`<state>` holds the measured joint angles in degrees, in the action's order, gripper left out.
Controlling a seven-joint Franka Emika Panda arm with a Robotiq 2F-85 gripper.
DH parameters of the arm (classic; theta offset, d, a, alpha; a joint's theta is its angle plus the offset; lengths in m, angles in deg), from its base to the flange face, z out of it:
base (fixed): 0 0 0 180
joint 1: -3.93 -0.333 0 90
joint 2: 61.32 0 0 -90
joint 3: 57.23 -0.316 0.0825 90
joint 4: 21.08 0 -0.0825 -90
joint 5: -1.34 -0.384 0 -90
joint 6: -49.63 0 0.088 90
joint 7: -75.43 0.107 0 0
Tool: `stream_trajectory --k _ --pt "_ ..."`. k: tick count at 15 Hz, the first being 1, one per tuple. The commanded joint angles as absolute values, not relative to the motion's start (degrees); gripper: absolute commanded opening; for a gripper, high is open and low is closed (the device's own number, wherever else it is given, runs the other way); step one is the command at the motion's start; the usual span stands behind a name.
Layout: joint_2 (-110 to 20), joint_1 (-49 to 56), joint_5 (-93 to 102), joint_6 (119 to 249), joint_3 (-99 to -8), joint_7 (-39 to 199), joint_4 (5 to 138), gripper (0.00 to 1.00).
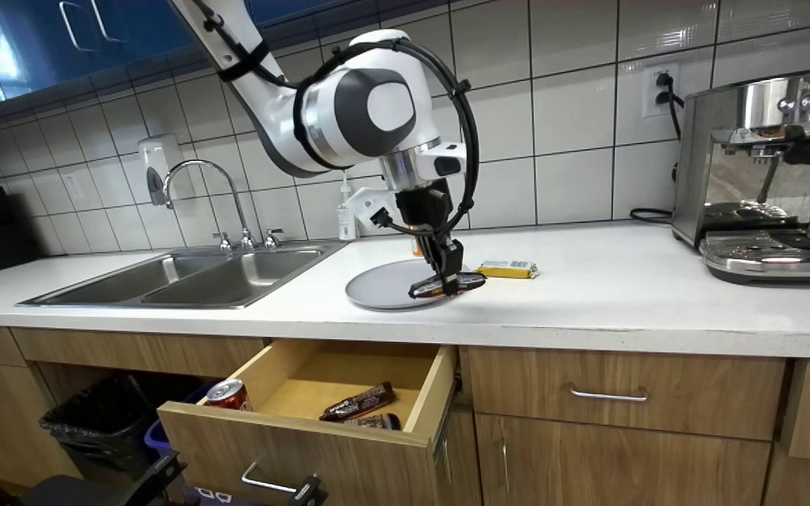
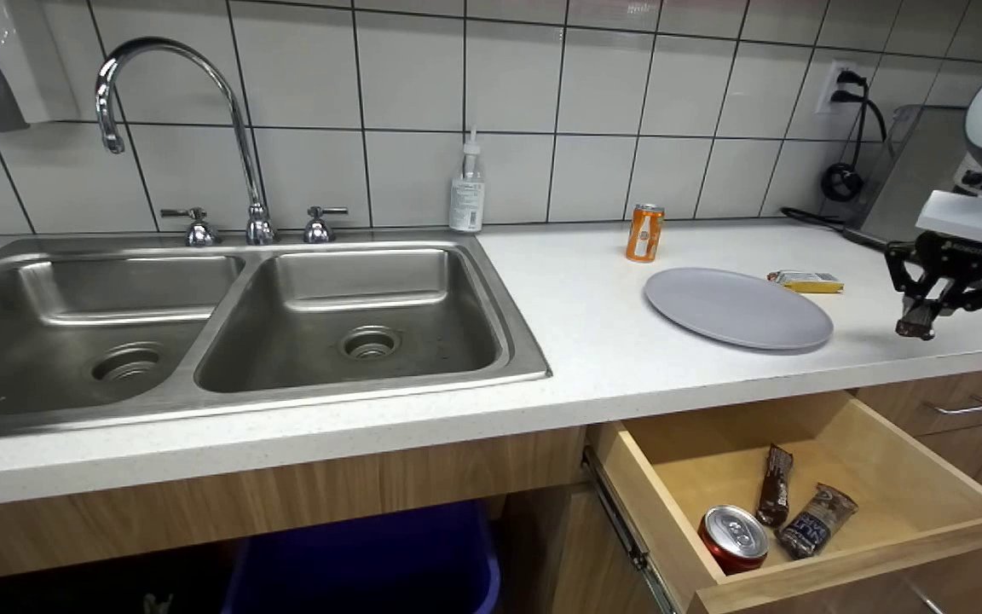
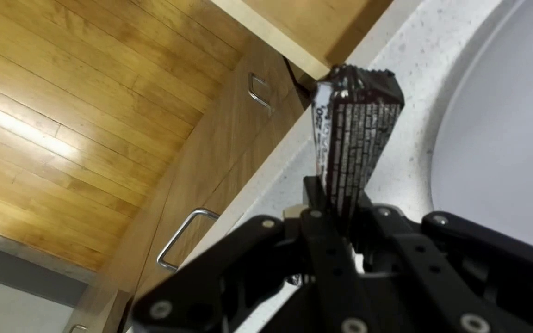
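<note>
The gripper is clamped on a dark-wrapped bar, its fingers pressed to the wrapper from two sides, with one end of the bar jutting out beyond them in the wrist view. The grasp is therefore done, and the bar appears to be raised off the bench, near the front edge and close to the grey plate. Letting go is a step not yet done, so the handling looks partway through. Lower down, the drawer already stands open; inside it lie a slim brown packet and a printed packet, with a red can just beside them, upright in a front corner. Two more things remain on the bench, neither of them in the grip: a yellow packet just beside the plate, and an orange can standing upright farther back, towards the tiled wall.
</note>
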<state>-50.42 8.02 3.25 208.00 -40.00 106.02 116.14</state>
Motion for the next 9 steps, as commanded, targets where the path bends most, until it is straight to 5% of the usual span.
stream_trajectory --k 1,9 --pt "-56.6 6.7 8.3 209.7 -40.2 105.7 123.4 0.04" --pt "-60.8 6.1 19.4 209.5 -44.2 106.2 130.5 0.04"
